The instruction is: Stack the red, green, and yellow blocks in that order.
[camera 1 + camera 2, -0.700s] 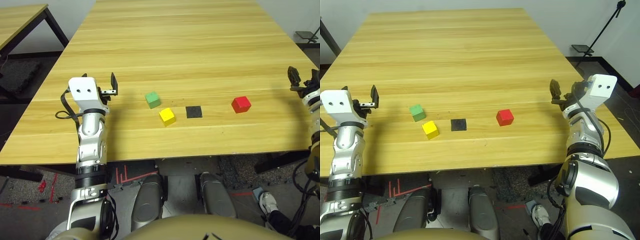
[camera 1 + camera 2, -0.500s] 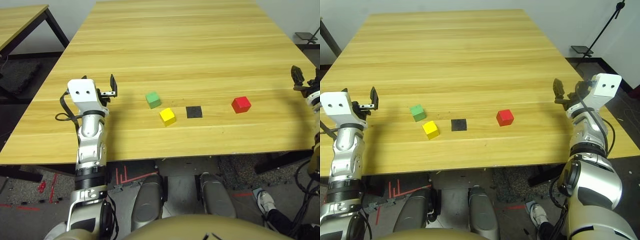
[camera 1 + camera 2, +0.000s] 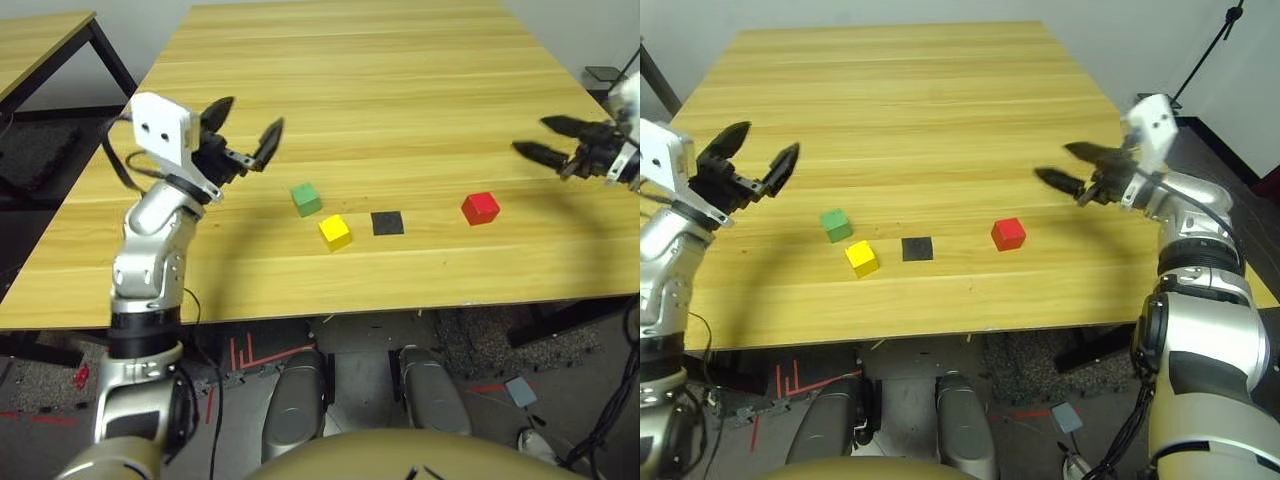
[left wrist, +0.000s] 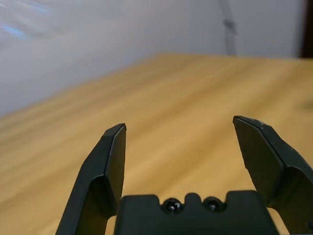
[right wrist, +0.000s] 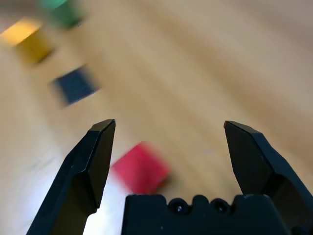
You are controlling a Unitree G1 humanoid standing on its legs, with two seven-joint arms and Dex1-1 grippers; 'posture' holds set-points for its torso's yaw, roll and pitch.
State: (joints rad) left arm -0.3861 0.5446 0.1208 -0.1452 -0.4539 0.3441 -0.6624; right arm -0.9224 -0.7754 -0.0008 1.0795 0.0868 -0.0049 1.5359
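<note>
Right hand (image 3: 1068,165) spread wide above matte red cube (image 3: 1009,234).

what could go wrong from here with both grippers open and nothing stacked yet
1. The green block and yellow block sit close together, so the open left gripper reaching for one may nudge the other.
2. The right gripper hangs open above and beyond the red block; a skewed descent could push it across the table rather than straddle it.
3. The black square patch lies between the blocks; whether it matters is unclear.
</note>
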